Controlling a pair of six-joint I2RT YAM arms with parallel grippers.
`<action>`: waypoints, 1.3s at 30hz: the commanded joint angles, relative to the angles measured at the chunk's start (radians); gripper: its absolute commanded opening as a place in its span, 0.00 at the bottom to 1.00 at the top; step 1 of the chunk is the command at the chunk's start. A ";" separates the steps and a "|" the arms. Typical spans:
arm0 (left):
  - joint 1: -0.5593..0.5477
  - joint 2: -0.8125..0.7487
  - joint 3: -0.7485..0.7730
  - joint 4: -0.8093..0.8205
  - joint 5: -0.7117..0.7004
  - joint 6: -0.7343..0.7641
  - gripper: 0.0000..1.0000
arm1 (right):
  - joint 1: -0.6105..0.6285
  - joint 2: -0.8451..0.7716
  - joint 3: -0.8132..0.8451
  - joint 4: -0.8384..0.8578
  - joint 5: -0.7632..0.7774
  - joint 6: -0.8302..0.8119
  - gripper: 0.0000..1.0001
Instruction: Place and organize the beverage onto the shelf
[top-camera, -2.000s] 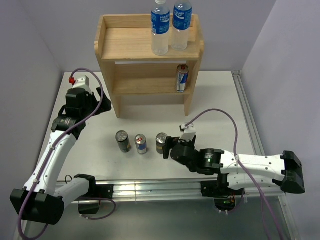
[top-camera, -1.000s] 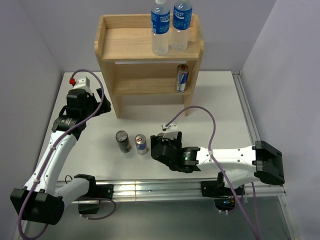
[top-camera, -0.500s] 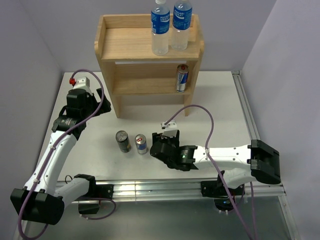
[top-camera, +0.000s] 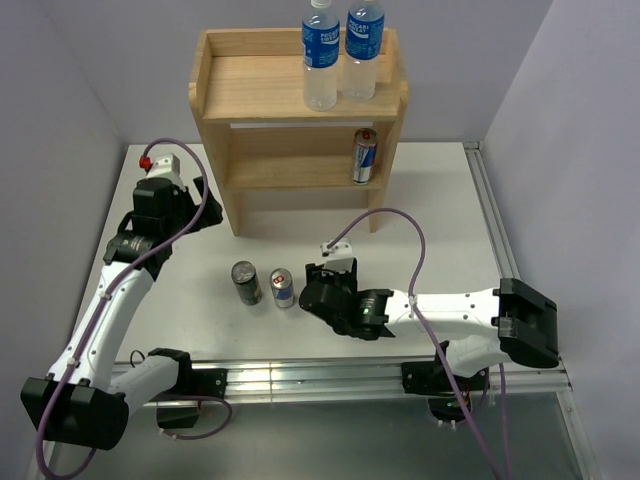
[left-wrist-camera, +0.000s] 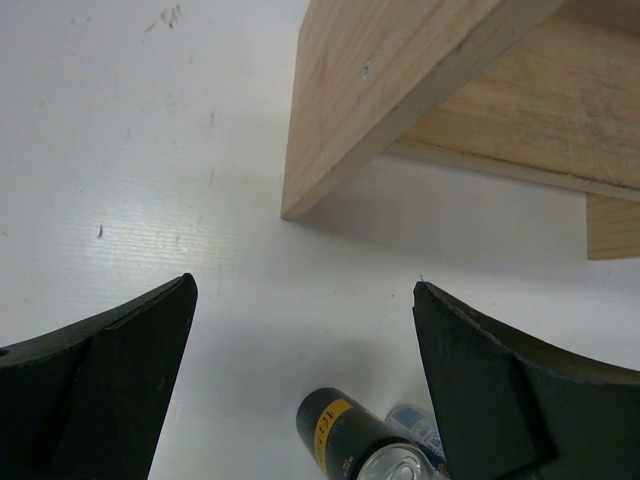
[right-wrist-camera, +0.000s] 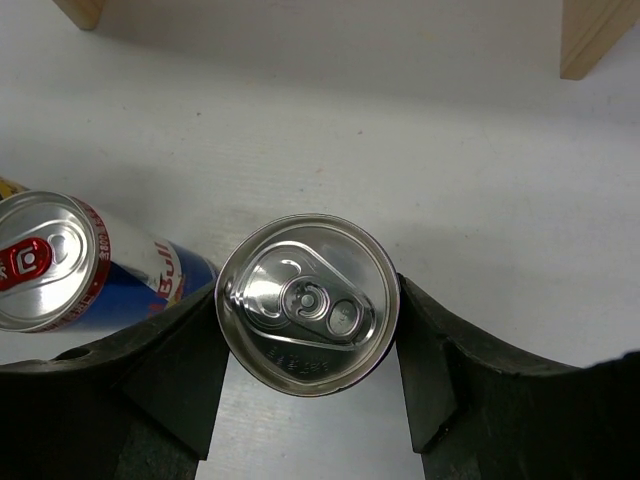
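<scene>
The light wood shelf (top-camera: 260, 90) stands at the back, with two clear bottles (top-camera: 320, 55) on its top board and a blue-silver can (top-camera: 365, 156) on the lower tier. A dark can (top-camera: 245, 282) and a blue-silver can (top-camera: 283, 288) stand on the table. My right gripper (top-camera: 318, 290) covers a third can from above. In the right wrist view this silver-topped can (right-wrist-camera: 308, 303) stands upright with both fingers pressed on its sides, the right gripper (right-wrist-camera: 308, 330) shut on it. My left gripper (left-wrist-camera: 305, 300) hangs open beside the shelf's left panel (left-wrist-camera: 400, 90), above the dark can (left-wrist-camera: 340, 435).
The blue-silver can (right-wrist-camera: 60, 265) stands close to the left of the held can, almost touching the left finger. A shelf leg (right-wrist-camera: 595, 35) rises behind it on the right. A metal rail (top-camera: 300, 378) runs along the table's near edge.
My right gripper has come over the rightmost table can and shut on its sides. The left arm and the other cans have not moved.
</scene>
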 joint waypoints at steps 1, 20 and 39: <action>-0.001 -0.048 0.015 0.010 0.086 0.019 0.97 | -0.009 -0.059 0.079 -0.045 0.036 -0.044 0.40; -0.018 -0.513 -0.194 0.324 0.756 0.038 0.96 | -0.029 -0.133 0.678 -0.357 -0.023 -0.338 0.15; -0.033 -0.545 -0.291 0.578 0.933 0.078 0.95 | -0.070 0.235 1.284 -0.538 -0.336 -0.370 0.15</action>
